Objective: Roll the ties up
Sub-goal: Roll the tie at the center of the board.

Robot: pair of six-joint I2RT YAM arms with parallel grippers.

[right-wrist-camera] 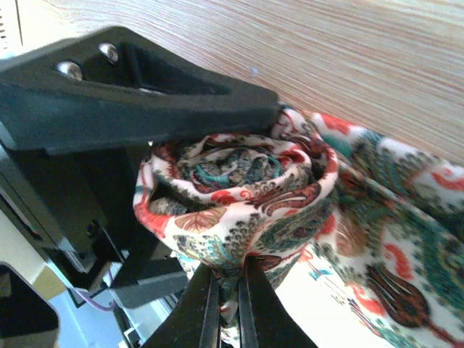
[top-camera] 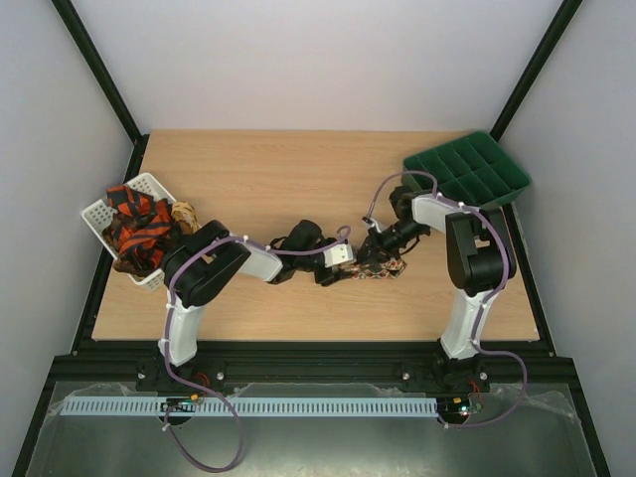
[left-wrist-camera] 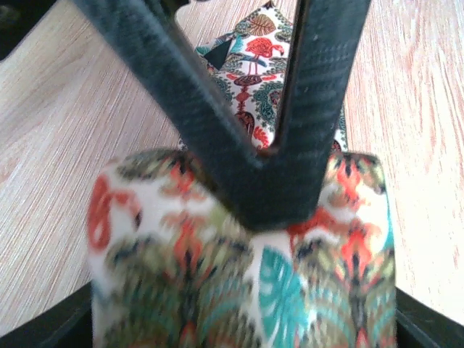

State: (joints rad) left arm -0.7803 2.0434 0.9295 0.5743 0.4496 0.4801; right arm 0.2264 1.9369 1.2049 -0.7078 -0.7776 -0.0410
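Both arms fold inward, wrists nearly meeting. Left gripper (left-wrist-camera: 279,190) fingers spread wide apart, right gripper (right-wrist-camera: 228,304) fingers pinching the tie (right-wrist-camera: 239,188).

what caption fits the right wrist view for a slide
Right claw pinching the lower edge of a rolled floral tie on the wooden table.

floral tie (top-camera: 383,266) on table (top-camera: 278,179); more ties (top-camera: 139,231) in white basket (top-camera: 149,182).

- Rolled tie (top-camera: 381,266) sits on the surface (top-camera: 298,179), near mid-width, its loose length flat beside it.
- My left jaws meet it from the left, my right jaws from the right.
- Basket (top-camera: 99,214) at left edge, ties (top-camera: 139,229) heaped inside.
- Tray (top-camera: 467,169) at far right corner.
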